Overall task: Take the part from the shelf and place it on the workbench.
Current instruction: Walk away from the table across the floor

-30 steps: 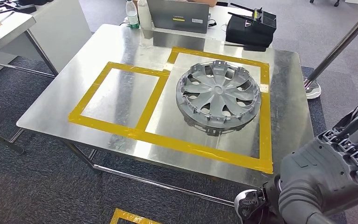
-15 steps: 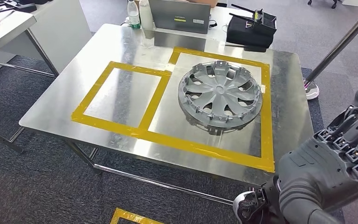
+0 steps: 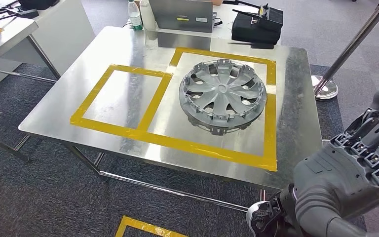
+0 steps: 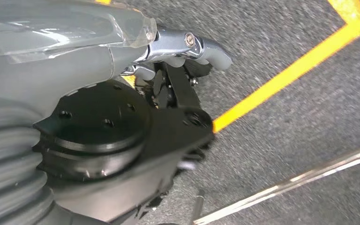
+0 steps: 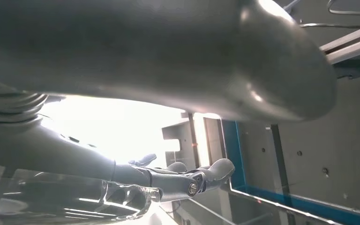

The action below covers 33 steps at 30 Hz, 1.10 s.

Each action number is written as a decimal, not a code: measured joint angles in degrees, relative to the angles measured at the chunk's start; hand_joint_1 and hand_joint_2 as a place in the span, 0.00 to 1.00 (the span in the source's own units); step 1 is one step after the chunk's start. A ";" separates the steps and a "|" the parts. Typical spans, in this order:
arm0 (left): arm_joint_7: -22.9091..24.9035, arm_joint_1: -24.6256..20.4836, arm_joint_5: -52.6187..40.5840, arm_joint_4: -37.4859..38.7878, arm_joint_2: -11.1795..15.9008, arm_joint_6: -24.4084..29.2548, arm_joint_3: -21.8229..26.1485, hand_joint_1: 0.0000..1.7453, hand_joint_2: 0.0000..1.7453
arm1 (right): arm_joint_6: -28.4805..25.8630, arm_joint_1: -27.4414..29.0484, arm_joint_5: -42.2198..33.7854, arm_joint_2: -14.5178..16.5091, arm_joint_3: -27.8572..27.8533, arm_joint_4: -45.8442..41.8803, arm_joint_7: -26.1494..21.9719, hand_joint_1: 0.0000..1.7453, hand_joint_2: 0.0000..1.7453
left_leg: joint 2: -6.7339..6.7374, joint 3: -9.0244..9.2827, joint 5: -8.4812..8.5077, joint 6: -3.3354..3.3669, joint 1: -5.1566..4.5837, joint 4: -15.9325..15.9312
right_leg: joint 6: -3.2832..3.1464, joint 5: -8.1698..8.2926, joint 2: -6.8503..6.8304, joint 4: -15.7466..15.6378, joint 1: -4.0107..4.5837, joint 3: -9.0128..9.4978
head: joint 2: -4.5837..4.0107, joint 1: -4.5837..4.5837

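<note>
Although the wheel cover (image 3: 222, 95) already lies flat on the workbench (image 3: 128, 49), inside the larger yellow taped square toward its far right corner, the right hand (image 3: 355, 168) hangs off the near right corner, fingers spread and holding nothing. I judge a careless swing could clip that edge. The left hand (image 4: 168, 56) is open, not clenched.

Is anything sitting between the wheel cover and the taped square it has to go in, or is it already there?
Nothing visible stands in the way. The wheel cover already lies on the workbench, inside the larger yellow-taped square. The right hand is off the bench's near right corner, holding nothing.
</note>
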 joint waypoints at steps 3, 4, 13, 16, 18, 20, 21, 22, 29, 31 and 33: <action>0.09 -0.03 0.11 0.01 0.00 0.01 0.14 0.00 1.00 | 0.45 0.00 -0.23 0.12 -0.27 0.13 0.02 0.00 0.00 | 0.02 3.57 2.24 -0.21 0.48 -2.90 | 0.46 1.26 -0.05 0.02 -0.17 -1.50 | 0.00 -0.01; 0.09 -0.10 0.15 0.01 -0.04 0.00 0.20 0.00 1.00 | 0.53 -0.01 -0.26 0.19 -0.37 0.14 0.02 0.00 0.00 | 0.01 6.70 3.64 -0.21 0.58 -7.43 | 0.73 1.63 -0.04 0.03 -0.23 -1.80 | 0.01 -0.03; 0.16 -0.38 0.42 0.01 -0.37 -0.19 0.58 0.00 1.00 | 2.01 -0.03 -0.35 0.61 -1.56 0.31 0.03 0.00 0.00 | 0.30 9.15 7.70 2.88 0.16 -16.81 | 3.33 -3.17 0.03 6.33 -0.33 -5.23 | -0.01 0.34; 0.23 -0.36 0.46 0.01 -0.41 -0.44 0.62 0.00 1.00 | 2.34 0.03 -0.41 0.61 -2.01 0.37 0.04 0.00 0.00 | 0.58 7.10 9.37 3.38 -0.39 -16.64 | 3.06 -8.15 0.06 15.86 0.10 -6.71 | -0.01 0.36; 0.27 -0.37 0.51 0.01 -0.42 -0.63 0.66 0.00 1.00 | 2.44 0.05 -0.42 0.64 -2.17 0.41 0.04 0.00 0.00 | 0.65 5.96 10.32 3.44 -0.73 -16.39 | 2.38 -5.93 0.06 13.94 0.48 -3.41 | -0.01 0.34; 0.27 -0.42 0.56 0.02 -0.51 -0.72 0.70 0.00 1.00 | 2.51 0.02 -0.41 0.73 -2.21 0.41 0.03 0.00 0.00 | 0.59 5.09 11.05 3.32 -1.02 -16.06 | 1.35 -3.67 0.05 5.46 1.00 2.85 | -0.01 0.34; 0.28 -0.45 0.57 0.02 -0.58 -0.73 0.71 0.00 1.00 | 2.53 0.02 -0.38 0.83 -2.23 0.41 -0.01 0.00 0.00 | 0.58 4.80 11.39 3.16 -1.14 -15.93 | 1.01 -3.44 0.04 1.55 1.22 5.35 | -0.01 0.31; 0.28 -0.48 0.59 0.03 -0.64 -0.75 0.72 0.00 1.00 | 2.54 0.02 -0.34 0.92 -2.25 0.41 -0.06 0.00 0.00 | 0.60 4.54 11.78 2.92 -1.19 -15.82 | 0.79 -3.58 0.03 -1.09 1.40 6.82 | -0.01 0.32; 0.29 -0.47 0.57 0.03 -0.66 -0.81 0.74 0.00 1.00 | 2.46 0.30 -0.06 1.38 -2.43 0.54 -0.19 0.00 0.00 | 0.29 0.77 3.84 0.30 -0.38 -6.94 | -0.83 -0.48 -0.41 -2.95 0.96 3.65 | -0.01 0.09; 0.29 -0.46 0.57 0.03 -0.59 -0.82 0.74 0.00 1.00 | 2.39 0.50 -0.01 1.42 -2.46 0.63 -0.18 0.00 0.00 | 0.32 -0.29 1.13 -0.37 0.23 -0.53 | -0.64 0.79 -0.56 -2.83 0.93 2.14 | -0.01 0.10; 0.29 -0.46 0.57 0.03 -0.58 -0.82 0.74 0.00 1.00 | 2.37 0.65 -0.02 1.42 -2.49 0.71 -0.19 0.00 0.00 | 0.35 1.68 3.51 -0.74 0.75 -0.38 | -0.23 1.92 -0.69 -2.58 0.80 0.66 | -0.01 0.09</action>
